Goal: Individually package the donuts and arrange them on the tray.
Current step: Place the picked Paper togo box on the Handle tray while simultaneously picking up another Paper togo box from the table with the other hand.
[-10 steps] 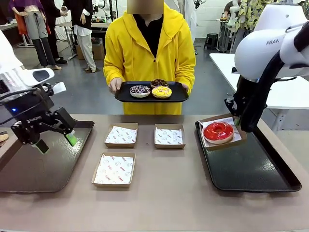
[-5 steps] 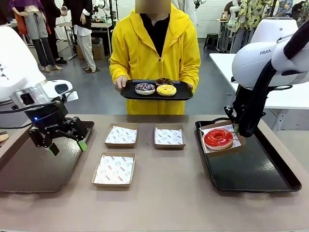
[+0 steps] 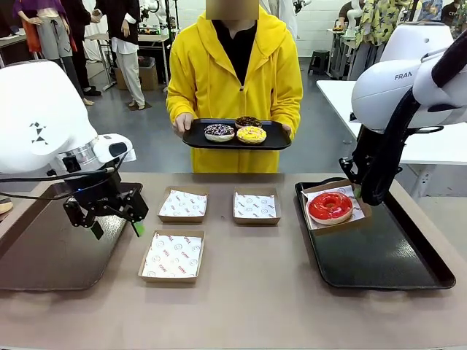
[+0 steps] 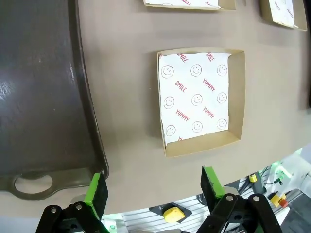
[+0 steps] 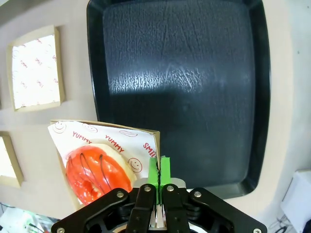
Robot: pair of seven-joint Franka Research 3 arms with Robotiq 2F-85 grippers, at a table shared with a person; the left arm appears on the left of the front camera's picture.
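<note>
Front view: the left gripper (image 3: pixel 117 230) is recorded over the right rim of a dark rectangular plastic tray (image 3: pixel 44 255) at the left of the beige worktop (image 3: pixel 255 313), its jaws spread wide with nothing between them. Three empty shallow brown paper-lined cardboard boxes (image 3: pixel 174 255) lie mid-worktop. The right gripper (image 3: pixel 359 191) is clenched on the rim of a fourth paper-lined cardboard box (image 3: pixel 326 185), which carries the glossy red ring donut (image 3: pixel 330 206) at the far left corner of a black rectangular tray (image 3: pixel 379 255). That box is held above the tray. A person in a yellow hooded top holds up a smaller black tray (image 3: pixel 197 140) bearing the dark purple white-sprinkled donut (image 3: pixel 219 132), the chocolate sprinkled donut (image 3: pixel 248 122) and the yellow-iced donut (image 3: pixel 251 135). Left wrist view: the left gripper (image 4: pixel 154 187) is noted released, one pad just beside the dark tray's corner (image 4: pixel 43 97), an empty box (image 4: pixel 204 145) ahead. Right wrist view: the right gripper (image 5: pixel 159 170) is seen with pads pinched on the box wall (image 5: pixel 126 128) at its corner, the red donut (image 5: pixel 95 170) beside them.
</note>
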